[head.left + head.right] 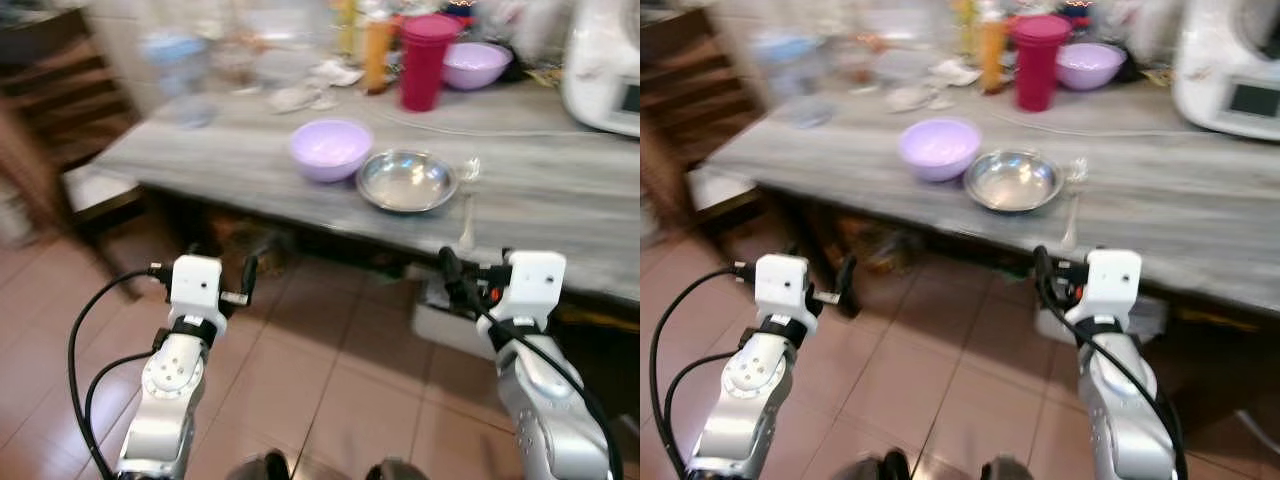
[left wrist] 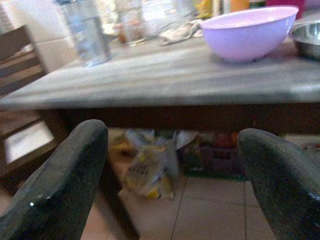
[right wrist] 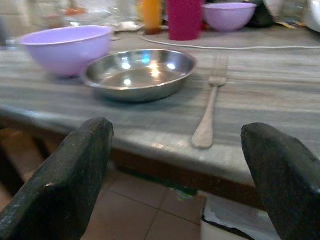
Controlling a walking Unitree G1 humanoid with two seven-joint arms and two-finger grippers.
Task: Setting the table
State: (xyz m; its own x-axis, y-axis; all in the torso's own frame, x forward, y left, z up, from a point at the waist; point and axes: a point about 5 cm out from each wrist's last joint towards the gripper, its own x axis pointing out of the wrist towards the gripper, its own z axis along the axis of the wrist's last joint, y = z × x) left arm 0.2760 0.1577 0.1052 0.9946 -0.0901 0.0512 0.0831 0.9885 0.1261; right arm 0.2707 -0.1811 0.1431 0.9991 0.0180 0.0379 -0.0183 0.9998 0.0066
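Note:
A lilac bowl [image 1: 330, 148] and a shallow steel plate [image 1: 407, 180] sit side by side near the front of the grey wooden table [image 1: 220, 170]. To the right of the plate lies a metal fork [image 1: 468, 205], its handle toward the table's front edge. Both grippers are held below and in front of that edge, over the tiled floor. My left gripper [image 1: 222, 262] is open, facing the table edge under the lilac bowl [image 2: 250, 32]. My right gripper [image 1: 478, 268] is open too, facing the plate [image 3: 140, 72] and the fork [image 3: 210, 107]. Neither holds anything.
At the back of the table stand a red cup [image 1: 425, 60], a second purple bowl [image 1: 475, 62], an orange bottle [image 1: 377, 45], a glass jar [image 1: 180, 70] and a white appliance [image 1: 605, 70]. A dark wooden chair [image 1: 60, 110] stands at the left. Bags [image 2: 150, 165] lie under the table.

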